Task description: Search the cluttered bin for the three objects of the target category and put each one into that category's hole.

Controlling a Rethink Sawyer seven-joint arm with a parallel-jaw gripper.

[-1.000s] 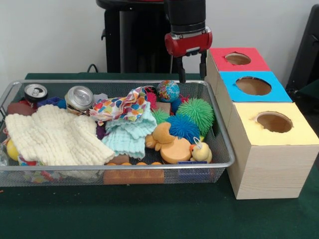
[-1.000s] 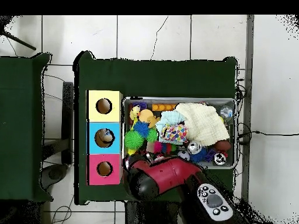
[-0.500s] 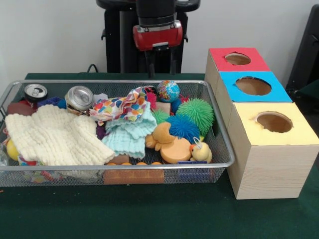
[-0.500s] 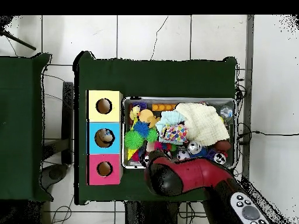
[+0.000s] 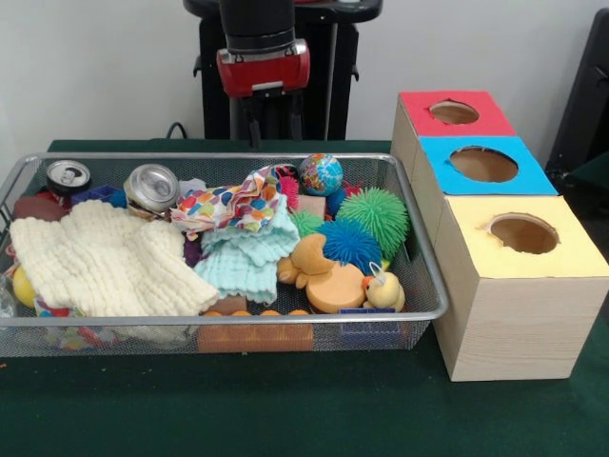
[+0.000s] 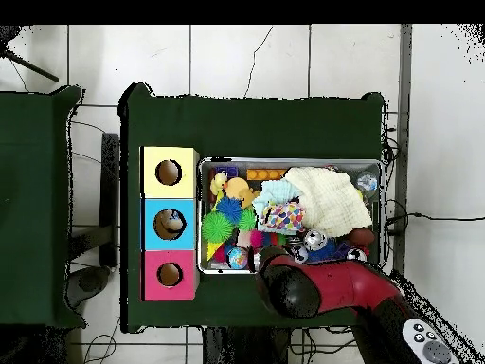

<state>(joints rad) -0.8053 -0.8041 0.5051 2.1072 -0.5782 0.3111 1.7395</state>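
Pincer point(image 5: 271, 122) hangs empty behind the far rim of the wire bin point(image 5: 285, 316), its two fingers fully parted. From the front, the bin holds two cans point(image 5: 151, 187), three spiky balls point(image 5: 379, 215), one globe ball point(image 5: 321, 174), one rubber duck point(image 5: 324, 274), one cream cloth point(image 5: 100, 262) and one mint cloth point(image 5: 249, 261). Right of the bin stand three boxes point(image 5: 519, 286), red, blue and yellow, one hole each.

From overhead, the arm point(image 6: 327, 289) covers the bin's near edge; something lies inside the blue box point(image 6: 170, 224) hole.
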